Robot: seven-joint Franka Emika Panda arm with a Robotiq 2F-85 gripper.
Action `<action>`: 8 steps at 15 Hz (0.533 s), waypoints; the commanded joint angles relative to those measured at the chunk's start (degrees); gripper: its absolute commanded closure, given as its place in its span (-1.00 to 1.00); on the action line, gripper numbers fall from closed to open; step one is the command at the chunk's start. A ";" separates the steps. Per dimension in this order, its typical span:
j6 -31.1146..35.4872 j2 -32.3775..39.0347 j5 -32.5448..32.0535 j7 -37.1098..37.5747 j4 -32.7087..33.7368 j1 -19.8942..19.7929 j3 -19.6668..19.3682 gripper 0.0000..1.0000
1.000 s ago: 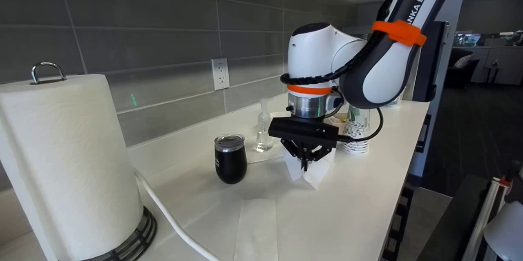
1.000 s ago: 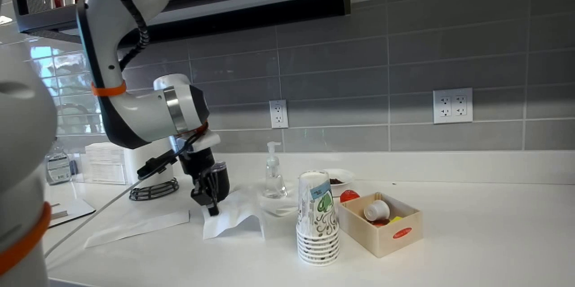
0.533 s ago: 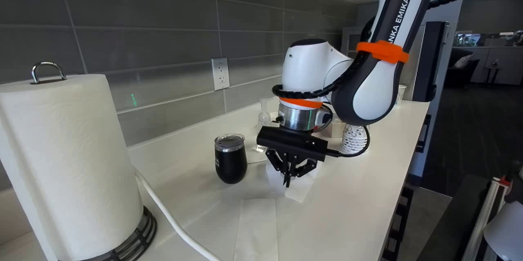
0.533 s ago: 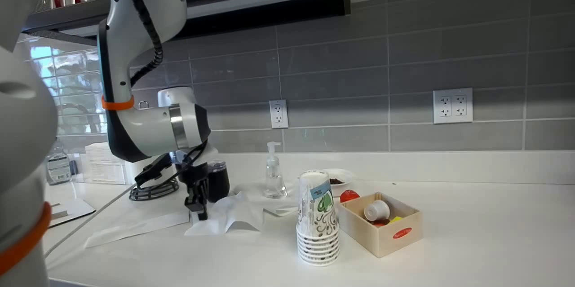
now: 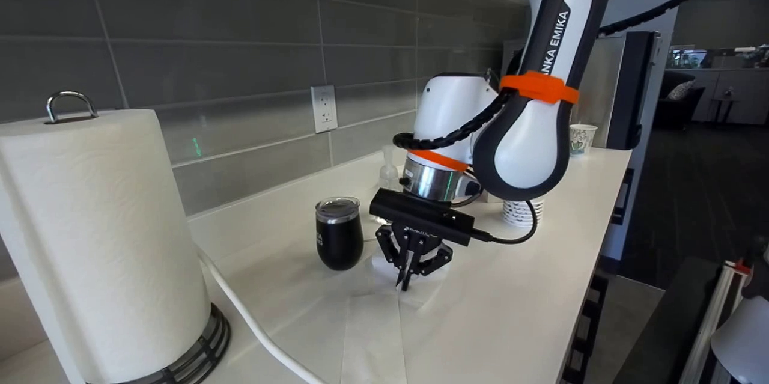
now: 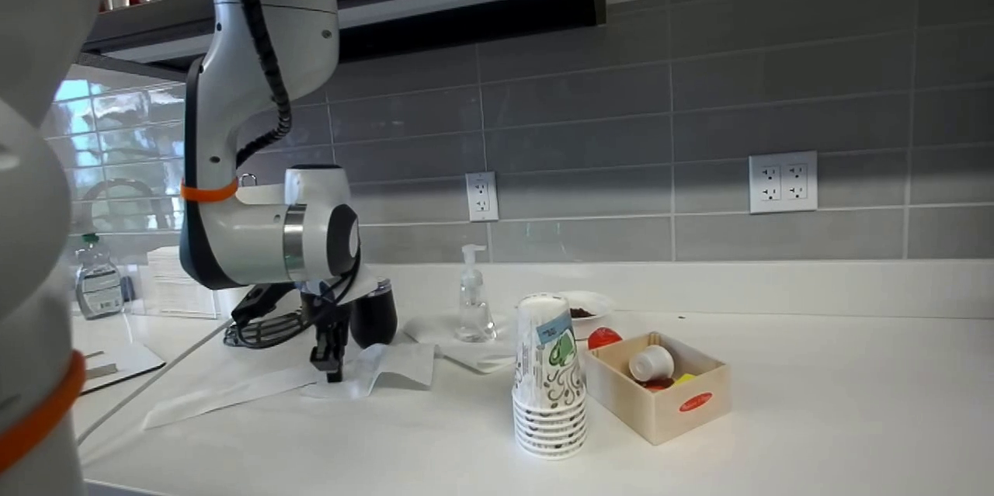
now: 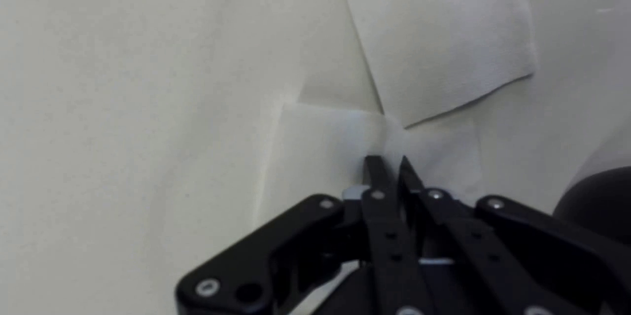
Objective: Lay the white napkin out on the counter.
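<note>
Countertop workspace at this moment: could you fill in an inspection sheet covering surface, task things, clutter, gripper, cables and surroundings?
Surface: off-white counter; small dark speck near the back.
Task things: white napkin, not flat; part arches up off the counter.
Clutter: black mug; paper towel roll; white paper strip, its corner meeting the napkin; pump bottle; cup stack; wooden box.
Gripper: fingertips down at the napkin, close together, narrow gap; whether they pinch paper, cannot tell.
Cables: white cable on the counter past the towel roll; black cable along the arm.
Surroundings: grey tiled backsplash with wall outlets.
</note>
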 commanded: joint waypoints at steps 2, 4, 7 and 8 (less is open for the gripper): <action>1.74 3.14 0.90 -3.35 0.30 -8.35 7.24 0.02; 1.04 2.34 0.97 -3.76 -0.62 -12.05 10.85 -0.28; -0.35 2.24 0.98 -5.39 -1.83 -19.60 18.04 -0.74; -0.55 2.18 0.89 -5.86 -2.24 -22.12 20.52 -0.87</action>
